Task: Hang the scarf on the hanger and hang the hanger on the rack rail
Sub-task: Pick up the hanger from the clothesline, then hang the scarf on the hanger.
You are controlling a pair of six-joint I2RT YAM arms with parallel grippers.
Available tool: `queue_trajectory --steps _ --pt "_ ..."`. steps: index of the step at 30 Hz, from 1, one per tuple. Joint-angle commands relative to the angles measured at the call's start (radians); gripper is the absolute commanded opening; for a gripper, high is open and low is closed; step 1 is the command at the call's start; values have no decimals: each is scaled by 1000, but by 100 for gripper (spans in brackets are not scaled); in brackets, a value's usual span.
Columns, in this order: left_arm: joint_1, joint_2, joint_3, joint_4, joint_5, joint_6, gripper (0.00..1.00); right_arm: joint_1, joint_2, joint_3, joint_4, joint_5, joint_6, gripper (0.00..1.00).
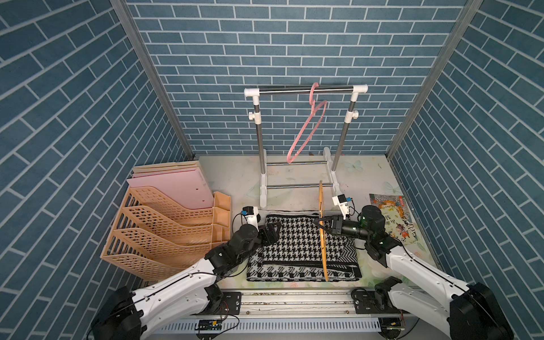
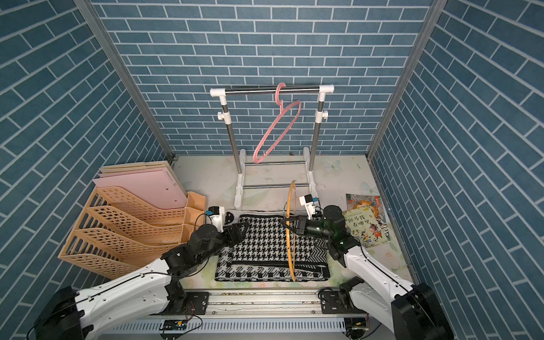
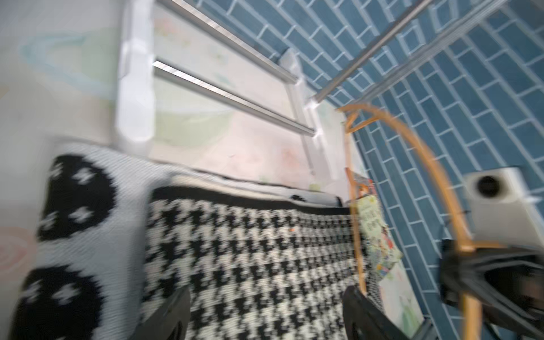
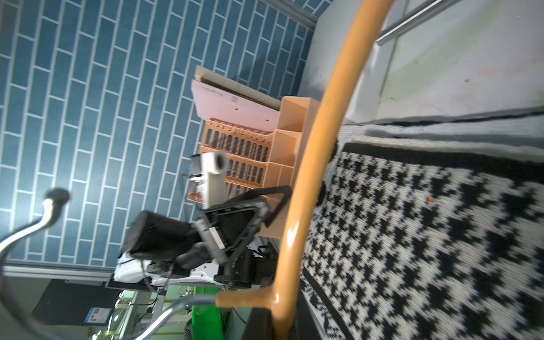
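Both arms wear glossy white shells dotted with small dark screws, joined by blocky black joints. A thin black cable runs along the left arm [image 1: 176,282] and along the right arm [image 1: 424,272]. In both top views the bulky black base housings sit at 7 and 5 o'clock. A white camera block [image 1: 250,213] with a blue plug tops each wrist. Green lights [image 1: 364,219] glow on the right wrist motor. The left gripper [image 1: 275,232] and right gripper [image 1: 319,221] are black, with triangular finger frames.

Only the cover of the picture book [image 2: 365,225] bears readable text, Chinese characters that look like 斑马线在哪里
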Motion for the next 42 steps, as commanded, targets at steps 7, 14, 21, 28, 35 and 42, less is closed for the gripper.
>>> queue_trajectory --steps 7,14,21,28,35,42 --pt "220 77 -103 114 328 6 79 76 278 16 542 -67 182 0" --pt "225 161 -104 170 380 13 72 58 384 -66 658 -94 210 0" --pt "230 213 -131 225 412 3 65 -85 383 -245 637 -130 184 7" --pt "231 223 -132 229 419 6 64 -184 355 -263 446 -186 60 29" --pt "233 225 -140 244 438 11 61 -213 168 -96 -191 -81 -294 42" --pt "234 248 -151 262 446 9 54 -221 127 2 -484 25 -461 42"
